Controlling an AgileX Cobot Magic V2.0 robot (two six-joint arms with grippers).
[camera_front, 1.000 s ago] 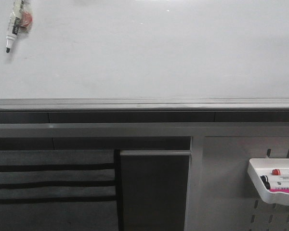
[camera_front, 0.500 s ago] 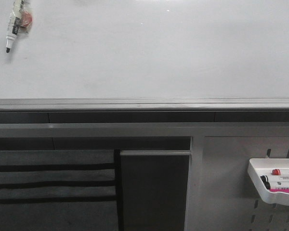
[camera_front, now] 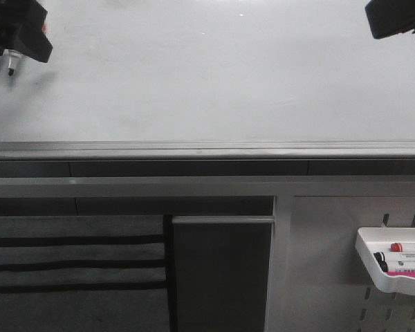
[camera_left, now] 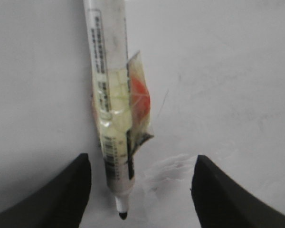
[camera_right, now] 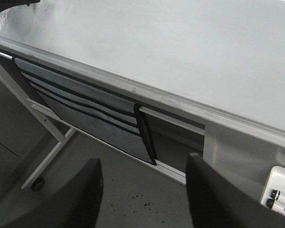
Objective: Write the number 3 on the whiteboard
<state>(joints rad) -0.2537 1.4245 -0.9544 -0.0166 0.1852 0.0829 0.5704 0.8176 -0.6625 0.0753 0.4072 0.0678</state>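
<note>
The whiteboard [camera_front: 207,76] is glossy white and bears no number 3. A white marker [camera_left: 111,95] with yellowed tape and an orange piece on its side lies on the board, black tip bare. My left gripper [camera_front: 17,34] hangs over it at the far left; only the marker's tip [camera_front: 12,67] shows below it. In the left wrist view the gripper [camera_left: 140,192] is open, the marker between its fingers [camera_left: 61,194], nearer one finger and untouched. My right gripper [camera_front: 395,17] is at the far right, open and empty [camera_right: 142,194].
A grey metal edge strip [camera_front: 207,149] runs along the board's near side. Below it hang a grey fabric panel with black stripes [camera_front: 76,263] and a perforated panel [camera_front: 325,277] with a white tray of markers [camera_front: 394,266]. The tray also shows in the right wrist view [camera_right: 282,190].
Both grippers have come into the front view at the top corners. The left one now covers most of the marker. The marker has not moved.
</note>
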